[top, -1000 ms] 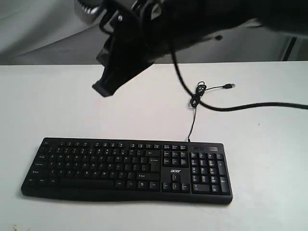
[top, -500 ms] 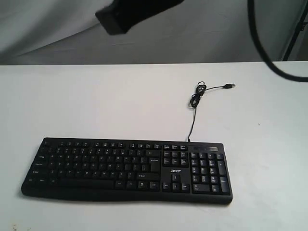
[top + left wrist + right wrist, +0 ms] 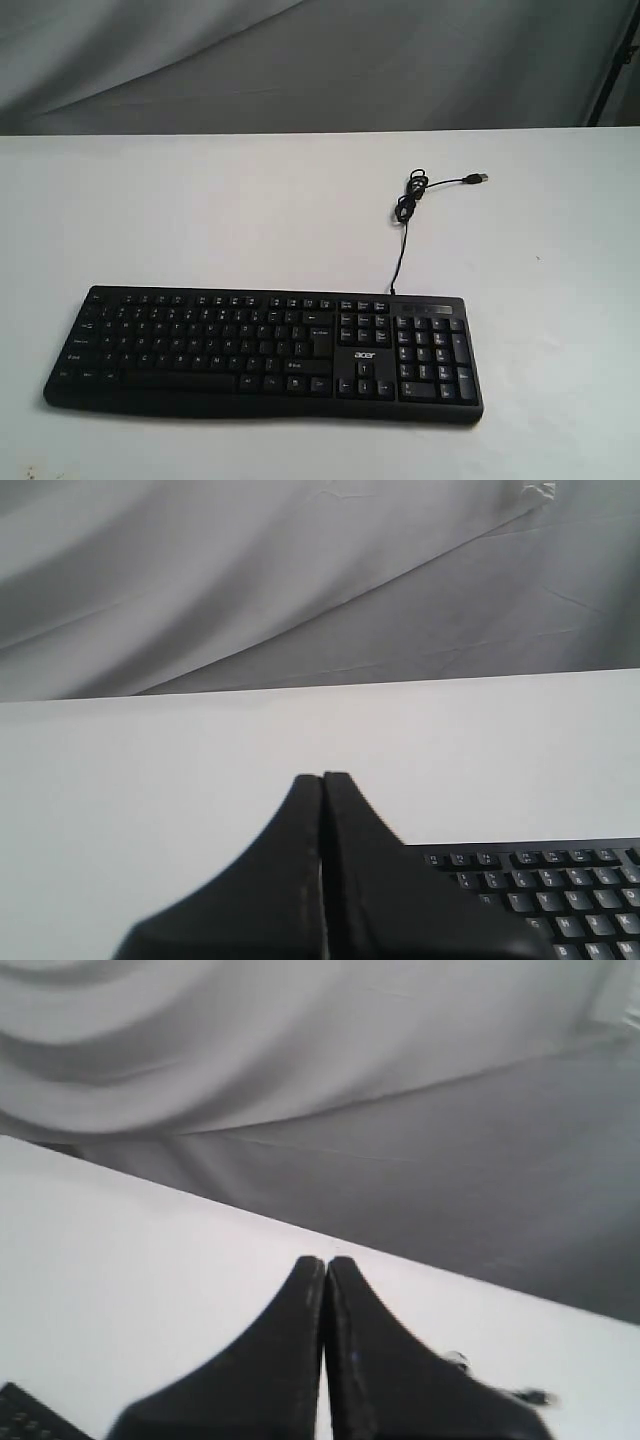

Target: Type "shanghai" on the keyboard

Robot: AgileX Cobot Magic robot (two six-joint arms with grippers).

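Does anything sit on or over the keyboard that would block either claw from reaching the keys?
Nothing visible does. The keyboard lies bare on the table, its cable trailing off behind it, clear of the keys. Both shut, the left claw and right claw face open table.

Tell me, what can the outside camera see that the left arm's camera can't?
Only the exterior view shows the whole keyboard, with its number pad, acer logo, and the cable ending in a USB plug lying on the table. Only the left wrist view shows the left gripper, its fingers pressed shut with nothing between them. Both show some keyboard keys, the white table and the grey cloth behind it.
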